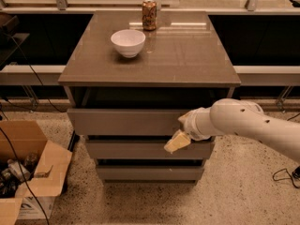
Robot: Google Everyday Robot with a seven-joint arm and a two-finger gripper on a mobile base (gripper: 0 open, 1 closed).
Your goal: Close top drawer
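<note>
The top drawer (124, 122) is a wide grey box with a plain flat front, standing only slightly out from the grey cabinet (150, 64), with a dark gap above it. My gripper (177, 141) comes in from the right on a white arm. Its pale fingers (174, 143) lie against the right part of the drawer fronts, at the seam between the top and middle drawer. Two more plain grey drawer fronts sit below.
A white bowl (128, 42) and a drink can (149, 14) stand on the cabinet top. An open cardboard box (28, 168) with clutter sits on the floor at left. Cables run along the floor at left and right. Dark shelving lies behind.
</note>
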